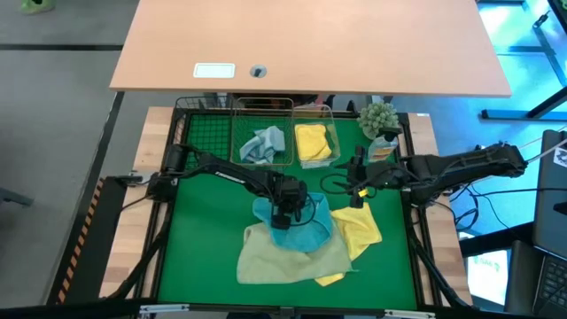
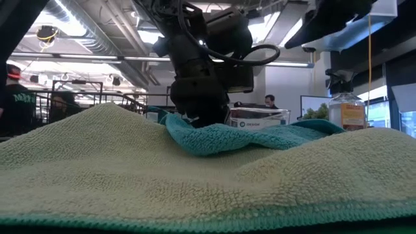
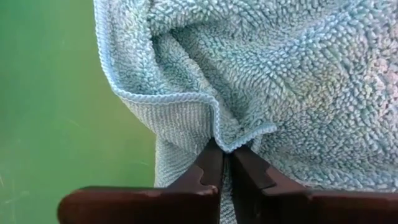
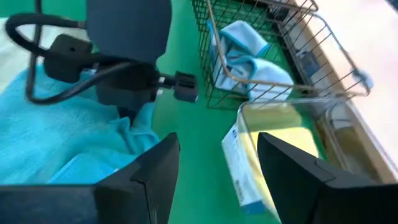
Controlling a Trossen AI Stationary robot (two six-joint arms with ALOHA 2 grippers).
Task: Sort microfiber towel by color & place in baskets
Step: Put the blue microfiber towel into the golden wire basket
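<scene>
Near the middle of the green mat (image 1: 204,230), the left gripper (image 1: 283,215) is down on the teal towel (image 1: 301,232), its fingers (image 3: 211,171) clenched on a fold of the cloth's hemmed edge (the left wrist view shows the pinch closely). That teal towel lies partly over a pale green towel (image 1: 288,259) at about 6 o'clock from the gripper, with a yellow towel (image 1: 359,226) at 3 o'clock. Toward 12 o'clock stand the baskets: the black basket (image 1: 205,137), the copper basket (image 1: 263,133) holding light blue towels (image 1: 264,144), and the silvery basket (image 1: 330,120) holding a yellow towel (image 1: 312,142). The right gripper (image 1: 357,175) hovers with its fingers (image 4: 292,171) spread apart, just off the silvery basket's near corner. A potted plant (image 1: 379,118) stands at 3 o'clock from the baskets.
</scene>
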